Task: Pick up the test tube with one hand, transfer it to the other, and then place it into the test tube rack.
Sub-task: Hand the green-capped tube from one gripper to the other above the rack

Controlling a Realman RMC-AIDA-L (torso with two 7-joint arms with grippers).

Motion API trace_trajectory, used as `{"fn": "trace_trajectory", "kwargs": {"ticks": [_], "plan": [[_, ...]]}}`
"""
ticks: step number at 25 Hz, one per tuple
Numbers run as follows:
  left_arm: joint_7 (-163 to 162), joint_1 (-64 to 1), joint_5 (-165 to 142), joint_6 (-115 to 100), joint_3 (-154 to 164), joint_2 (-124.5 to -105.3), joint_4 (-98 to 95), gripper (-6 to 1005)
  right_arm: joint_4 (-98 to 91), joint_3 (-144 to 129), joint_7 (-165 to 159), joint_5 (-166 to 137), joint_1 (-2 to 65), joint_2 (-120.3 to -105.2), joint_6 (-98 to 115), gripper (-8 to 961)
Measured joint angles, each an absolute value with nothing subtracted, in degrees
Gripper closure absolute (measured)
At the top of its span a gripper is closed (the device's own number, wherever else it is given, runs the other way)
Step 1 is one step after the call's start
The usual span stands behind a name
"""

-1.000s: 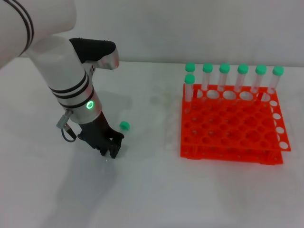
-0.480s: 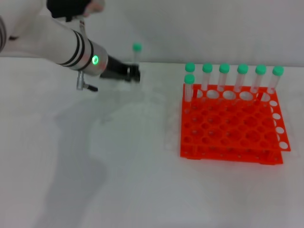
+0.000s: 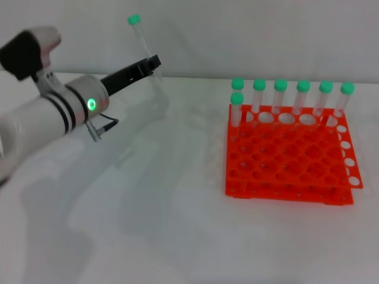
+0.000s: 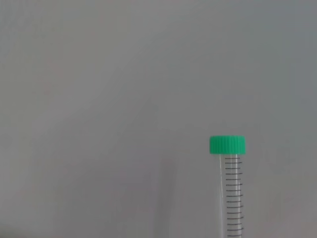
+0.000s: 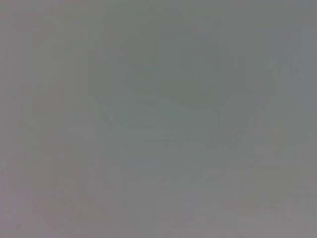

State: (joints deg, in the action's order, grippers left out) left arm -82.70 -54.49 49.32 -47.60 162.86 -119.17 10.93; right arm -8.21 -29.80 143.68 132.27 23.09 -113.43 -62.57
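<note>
The test tube rack point(image 3: 288, 155) stands on the bench point(image 3: 177, 225), seven capped tubes point(image 3: 292, 102) along its far edge. Left of the rack, the left hand point(image 3: 149, 64), raised above the bench, grasps the test tube point(image 3: 141, 40) near its lower end; the tube stands nearly upright, green cap uppermost.

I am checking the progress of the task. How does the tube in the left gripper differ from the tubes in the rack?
The held test tube is raised above the table in the left gripper and tilted; the seven racked tubes stand upright in the test tube rack. The held one is alone; the racked ones are grouped along the rack's far side. All have green caps.
</note>
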Motion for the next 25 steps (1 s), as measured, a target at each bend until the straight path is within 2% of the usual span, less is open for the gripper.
{"fn": "trace_trajectory", "kwargs": {"ticks": [5,10,16,20,22,25], "plan": [[-53.4,-46.6,66.1,-57.5,162.8,-119.44,-1.2,798,-11.5,-30.3,139.7,132.0,22.8,-113.34,-61.0,82],[-30.9,-43.9,66.8,-62.5,162.7,-119.66,-12.2,798,-15.9,-33.5,132.4,130.0,21.4,-112.31,-61.0,83],[-15.1,-45.4,60.3,-60.0,162.7,-120.21,-19.5,798,-22.8,-37.0,115.5,117.5,20.5,-108.42,-63.2,83],[-11.6,-48.0,57.1,-55.3,162.7,-120.28,-22.3,798,-26.7,-37.2,107.9,107.1,20.6,-105.54,-72.1,84],[-11.2,-49.6,55.8,-51.7,162.7,-120.33,-22.6,798,-28.8,-37.2,106.4,103.5,20.8,-105.02,-76.3,84],[-10.9,-51.3,54.4,-47.7,162.7,-120.44,-22.7,798,-32.3,-37.2,105.1,99.0,21.2,-105.54,-79.8,84]]}}
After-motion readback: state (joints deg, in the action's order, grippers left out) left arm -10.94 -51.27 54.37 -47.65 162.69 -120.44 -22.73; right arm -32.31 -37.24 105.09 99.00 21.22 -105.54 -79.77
